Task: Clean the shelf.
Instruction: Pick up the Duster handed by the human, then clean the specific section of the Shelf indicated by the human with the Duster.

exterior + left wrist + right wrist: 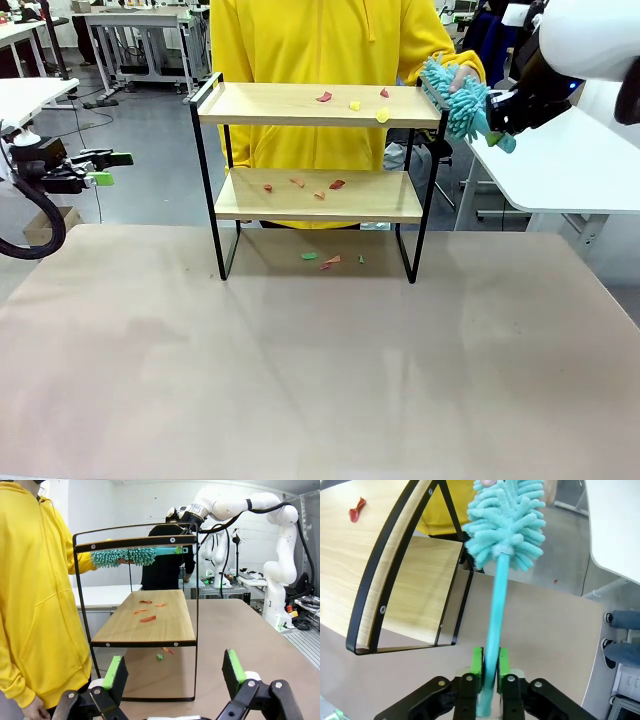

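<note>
Wide tabletop (320, 380) before shelf (300, 104), right hand (490, 666) gripping duster (506, 520) at shelf's end

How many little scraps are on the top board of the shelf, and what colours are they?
Red scraps: 2
Yellow scraps: 2
Total on the top board of the shelf: 4

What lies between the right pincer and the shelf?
The teal microfiber duster gripped by the right pincer; its fluffy head lies nearest the shelf rail, shown in the right wrist view.
</note>
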Controlling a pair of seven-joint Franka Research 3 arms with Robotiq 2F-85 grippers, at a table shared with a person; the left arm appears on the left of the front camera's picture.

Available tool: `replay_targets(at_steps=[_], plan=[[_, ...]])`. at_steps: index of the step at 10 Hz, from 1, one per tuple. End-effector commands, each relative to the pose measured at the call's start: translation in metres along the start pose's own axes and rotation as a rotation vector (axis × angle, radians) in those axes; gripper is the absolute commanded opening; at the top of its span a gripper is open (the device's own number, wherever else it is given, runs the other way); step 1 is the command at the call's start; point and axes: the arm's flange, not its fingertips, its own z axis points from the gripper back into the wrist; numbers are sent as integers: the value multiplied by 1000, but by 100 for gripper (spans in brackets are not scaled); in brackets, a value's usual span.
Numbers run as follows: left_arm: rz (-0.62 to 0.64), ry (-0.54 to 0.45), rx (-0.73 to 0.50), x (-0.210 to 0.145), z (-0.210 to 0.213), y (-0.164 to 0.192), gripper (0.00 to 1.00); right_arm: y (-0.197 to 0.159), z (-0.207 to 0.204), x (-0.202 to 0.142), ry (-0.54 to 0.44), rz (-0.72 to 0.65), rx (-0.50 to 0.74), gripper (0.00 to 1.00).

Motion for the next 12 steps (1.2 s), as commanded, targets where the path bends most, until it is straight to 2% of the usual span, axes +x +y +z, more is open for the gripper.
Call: replay_targets(at_steps=[1, 3, 4, 5, 12], plan=[[-15, -1, 1, 2, 0, -1, 100, 8, 2, 4, 6, -25, -58, 0], [-15, -1, 1, 2, 0, -1, 100, 6, 3, 2, 21, -54, -93, 0], [-15, -1, 1, 2, 0, -1, 100, 6, 4, 1, -2, -63, -99, 0], [-15, -1, 1, 2, 0, -1, 100, 0, -1, -1, 10, -16, -44, 0], [-15, -1, 1, 2, 0, -1, 100, 0, -1, -1, 10, -16, -44, 0]])
